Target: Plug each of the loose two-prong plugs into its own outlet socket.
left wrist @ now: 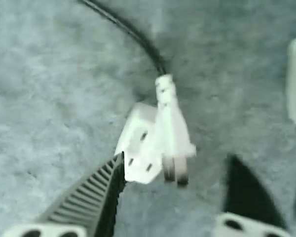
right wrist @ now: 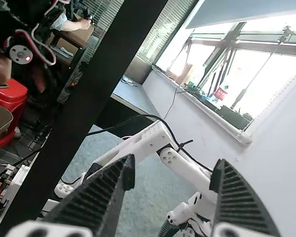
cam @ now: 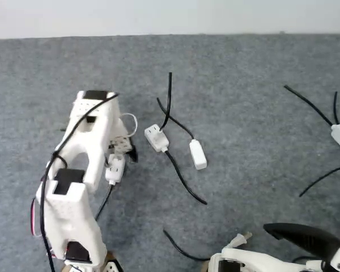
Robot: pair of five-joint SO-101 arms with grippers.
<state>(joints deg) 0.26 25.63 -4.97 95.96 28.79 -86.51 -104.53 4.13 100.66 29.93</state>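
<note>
Left gripper (left wrist: pixel 176 160), jaws spread open, straddles a white two-prong plug (left wrist: pixel 173 133) lying against a white plastic outlet socket block (left wrist: pixel 138 143) at left on the grey carpeted table (cam: pixel 243 73). Right gripper (right wrist: pixel 175 160), likewise open, at near right.

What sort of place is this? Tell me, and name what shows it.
Probably a robotics lab or office workroom: a grey felt-covered table, a long window with blinds alongside, and a dark desk below them.
</note>
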